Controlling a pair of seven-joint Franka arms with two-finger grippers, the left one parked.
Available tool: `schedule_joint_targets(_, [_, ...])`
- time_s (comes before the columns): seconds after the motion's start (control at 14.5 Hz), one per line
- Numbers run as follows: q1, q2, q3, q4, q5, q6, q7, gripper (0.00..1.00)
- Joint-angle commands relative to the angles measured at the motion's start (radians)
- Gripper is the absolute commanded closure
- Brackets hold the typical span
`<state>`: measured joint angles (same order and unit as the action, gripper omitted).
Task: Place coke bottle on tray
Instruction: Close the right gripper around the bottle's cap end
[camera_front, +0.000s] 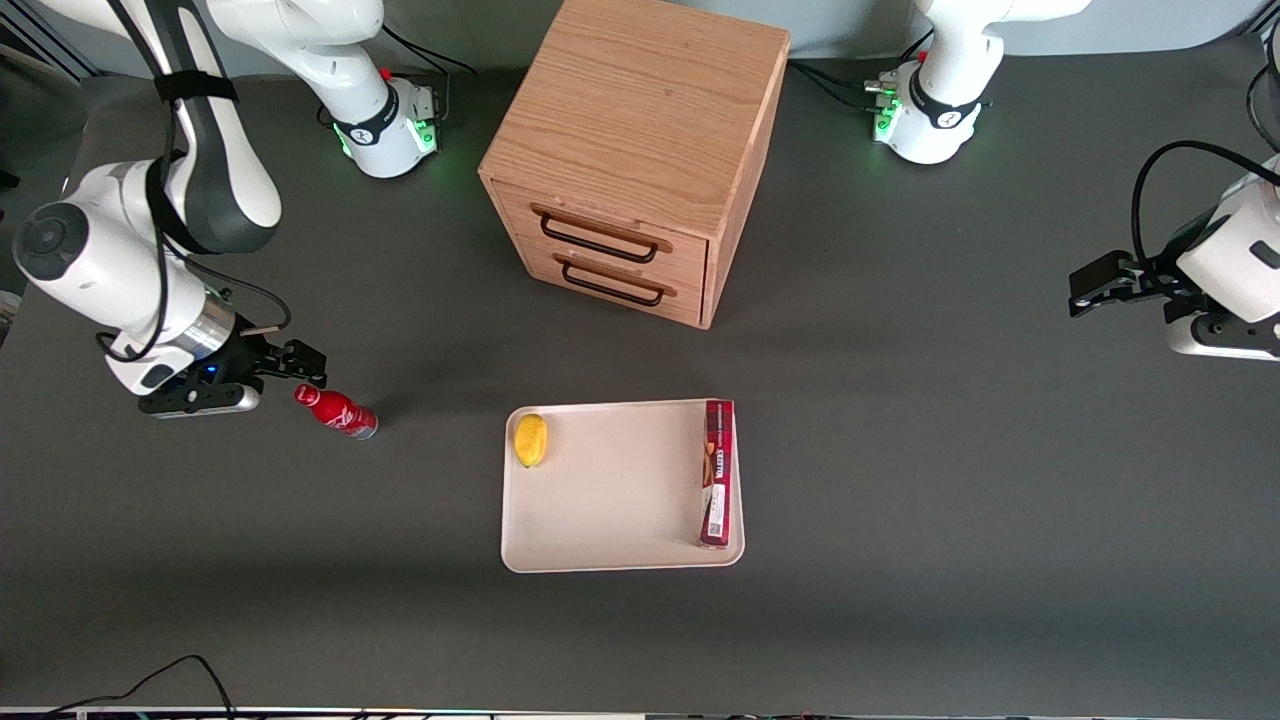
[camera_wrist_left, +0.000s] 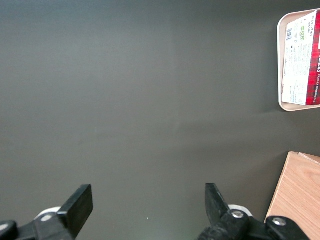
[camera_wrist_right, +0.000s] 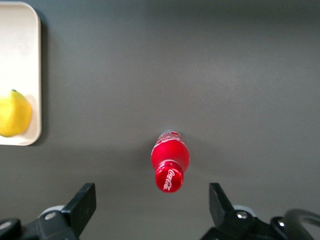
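Observation:
The coke bottle (camera_front: 336, 411), small and red with a red cap and white script logo, stands on the dark table toward the working arm's end, apart from the tray. In the right wrist view I look down on its cap (camera_wrist_right: 169, 167). My right gripper (camera_front: 292, 368) hovers open above and beside the bottle's cap; in the wrist view the gripper (camera_wrist_right: 152, 202) has both fingers spread wide, with the cap just outside the gap and nothing held. The cream-beige tray (camera_front: 620, 490) lies in the middle of the table; one corner shows in the right wrist view (camera_wrist_right: 20, 60).
A yellow fruit (camera_front: 530, 440) and a long flat red box (camera_front: 717, 472) lie on the tray at opposite ends. A wooden drawer cabinet (camera_front: 630, 150) stands farther from the front camera than the tray. Cables run along the table's near edge.

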<state>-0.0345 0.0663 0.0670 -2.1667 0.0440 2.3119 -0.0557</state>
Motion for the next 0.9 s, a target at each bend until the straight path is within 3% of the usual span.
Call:
schedule_joint_targets(0.0, [-0.010,-0.011,0.007,-0.050,-0.013,0.052,-0.046,0.00])
schedule_joint_targets(0.55, [-0.031,0.035,0.007,-0.065,-0.026,0.152,-0.102,0.10])
schedule_joint_targets(0.69, [-0.027,0.049,0.007,-0.056,-0.026,0.153,-0.098,0.23])
schedule_joint_targets(0.83, [-0.027,0.049,0.007,-0.058,-0.026,0.153,-0.096,0.48])
